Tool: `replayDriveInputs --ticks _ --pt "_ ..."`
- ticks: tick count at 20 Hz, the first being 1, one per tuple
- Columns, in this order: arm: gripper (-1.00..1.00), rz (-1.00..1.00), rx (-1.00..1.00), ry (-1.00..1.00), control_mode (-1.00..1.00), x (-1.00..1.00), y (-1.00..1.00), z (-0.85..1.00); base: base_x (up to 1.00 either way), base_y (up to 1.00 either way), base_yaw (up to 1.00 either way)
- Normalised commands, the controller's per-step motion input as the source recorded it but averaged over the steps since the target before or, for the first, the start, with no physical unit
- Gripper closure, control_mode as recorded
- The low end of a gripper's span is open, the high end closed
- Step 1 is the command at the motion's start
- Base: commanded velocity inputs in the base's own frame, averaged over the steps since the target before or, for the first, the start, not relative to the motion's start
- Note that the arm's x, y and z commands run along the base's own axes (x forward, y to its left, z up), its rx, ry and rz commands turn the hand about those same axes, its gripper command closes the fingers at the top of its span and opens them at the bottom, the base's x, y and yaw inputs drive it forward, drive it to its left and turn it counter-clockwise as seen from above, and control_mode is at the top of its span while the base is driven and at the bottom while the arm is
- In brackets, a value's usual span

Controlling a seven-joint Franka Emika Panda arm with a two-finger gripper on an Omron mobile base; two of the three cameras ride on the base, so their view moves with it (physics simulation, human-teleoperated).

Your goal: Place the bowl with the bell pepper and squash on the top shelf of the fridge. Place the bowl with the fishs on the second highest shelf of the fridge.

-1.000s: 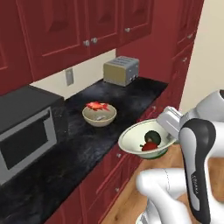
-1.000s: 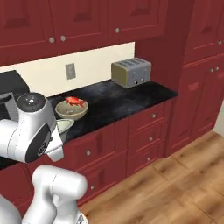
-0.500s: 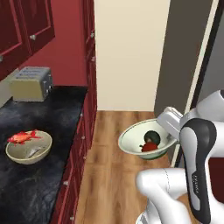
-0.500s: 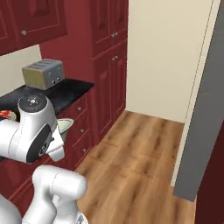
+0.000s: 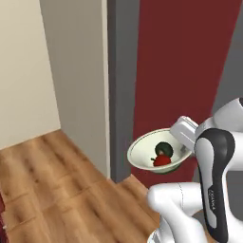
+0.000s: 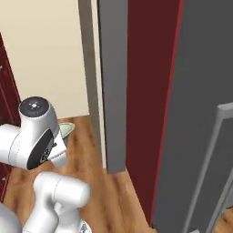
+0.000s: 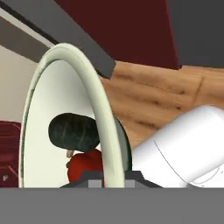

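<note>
Change since earlier frames: counter, toaster and fish bowl gone from sight as the base turned; the bowl with the bell pepper and squash (image 5: 160,156) unchanged in grip.
Gripper (image 7: 111,175): fingers pinching the bowl's rim at 6 o'clock in hand view.
Contents: squash (image 7: 74,132), bell pepper (image 7: 86,166) below.
Surroundings: wood floor (image 5: 52,185), beige wall (image 5: 23,71), grey fridge (image 6: 200,104) with dark red panel.
</note>
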Motion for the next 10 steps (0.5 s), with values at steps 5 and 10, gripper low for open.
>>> replayDriveInputs --ticks 5,10 --pt "1.0 0.0 0.0 0.0 1.0 0.0 0.0 0.0 -0.04 0.02 -1.0" --pt "1.0 0.0 0.0 0.0 1.0 0.0 0.0 0.0 -0.37 -0.02 -0.88"
